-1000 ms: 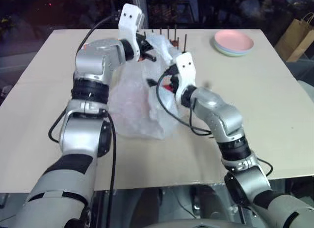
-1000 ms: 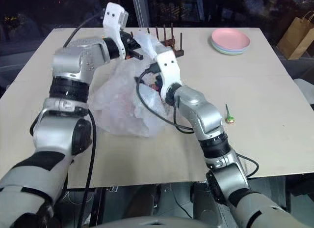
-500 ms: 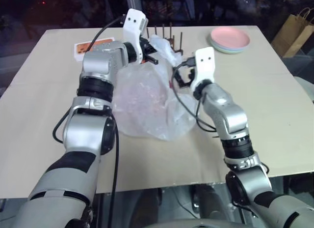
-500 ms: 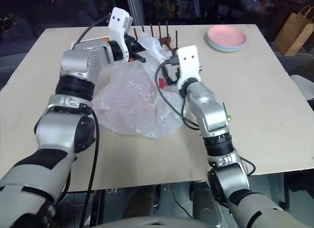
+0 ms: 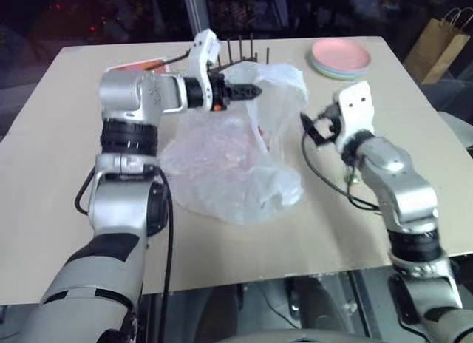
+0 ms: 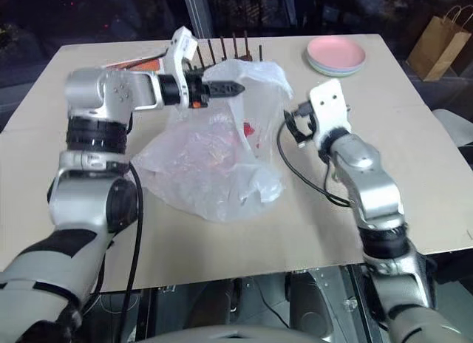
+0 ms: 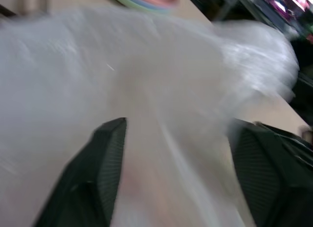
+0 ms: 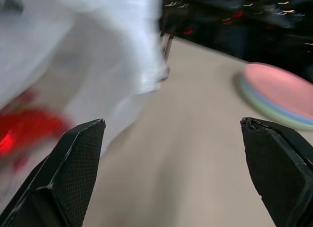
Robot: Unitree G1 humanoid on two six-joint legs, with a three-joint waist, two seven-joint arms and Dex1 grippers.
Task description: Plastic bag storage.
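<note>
The plastic bag (image 5: 236,165), crinkled translucent white film with faint red print (image 6: 251,132), lies heaped on the middle of the table, its top bunched up high at the far side. My left gripper (image 5: 253,90) points sideways into that raised top. In the left wrist view my left gripper (image 7: 181,124) has its fingers (image 7: 105,168) wide apart, open, with bag film lying across the gap. My right gripper (image 5: 314,128) hangs to the right of the bag, apart from it. Its fingers (image 8: 73,168) are spread open with nothing between them.
A stack of pink and pale plates (image 5: 340,58) sits at the table's far right. A rack of dark upright pegs (image 5: 240,46) stands behind the bag. An orange packet (image 5: 137,64) lies at the far left. A brown paper bag (image 5: 436,40) stands off the table, right.
My right gripper has pulled away from the bag to the right. My left gripper has opened, turned and dropped a little. The bag has slumped wider on the table.
</note>
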